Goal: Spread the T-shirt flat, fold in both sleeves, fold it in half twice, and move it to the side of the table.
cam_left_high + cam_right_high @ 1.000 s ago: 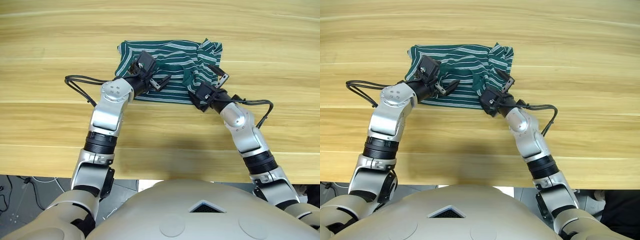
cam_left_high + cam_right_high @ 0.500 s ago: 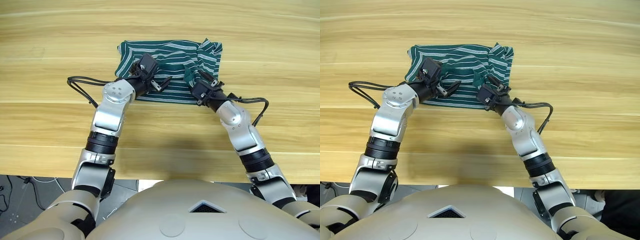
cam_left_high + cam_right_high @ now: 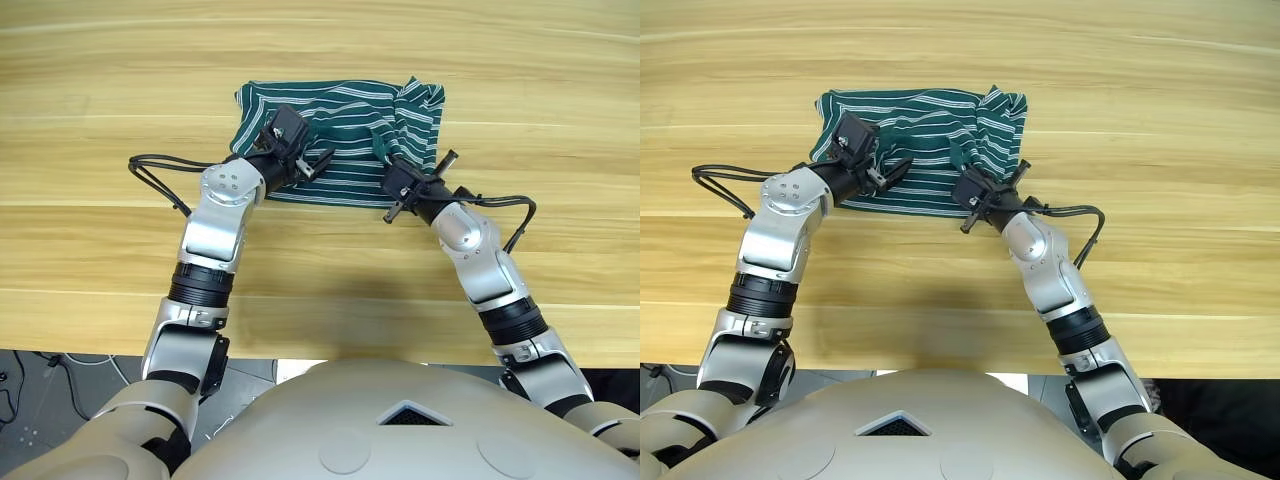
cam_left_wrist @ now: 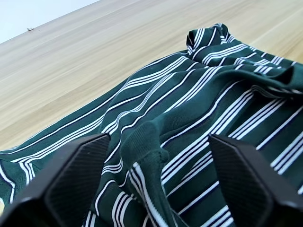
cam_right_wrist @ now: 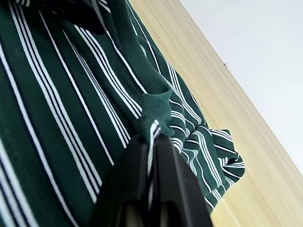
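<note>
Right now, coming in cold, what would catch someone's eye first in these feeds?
A dark green T-shirt with white stripes lies folded into a rough rectangle on the far-middle part of the light wooden table, bunched on the robot's right side. Both arms meet at its near edge: the left end effector sits open astride a raised fold, and the right end effector is pinched shut on a ridge of the cloth.
</note>
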